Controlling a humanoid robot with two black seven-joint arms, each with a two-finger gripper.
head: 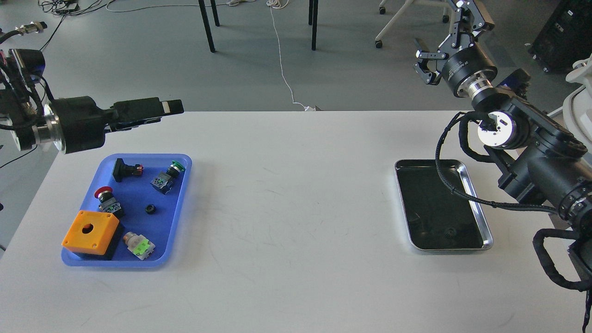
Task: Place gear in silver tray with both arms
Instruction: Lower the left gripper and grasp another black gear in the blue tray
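The gear (150,209), a small black ring, lies in the middle of the blue plastic tray (138,157) at the table's left. The silver tray (451,249) sits at the right with a dark mirror-like bottom and nothing in it. My left gripper (172,107) points right above the table's back edge, behind the blue tray. It is seen edge-on, so its fingers cannot be told apart. My right gripper (447,36) is raised beyond the table's far right edge, open and empty, well behind the silver tray.
The blue tray also holds an orange box (90,232), a red push-button (104,194), a green push-button (169,176), a black switch (125,169) and a light-green part (138,244). A black cable (455,185) from my right arm hangs over the silver tray.
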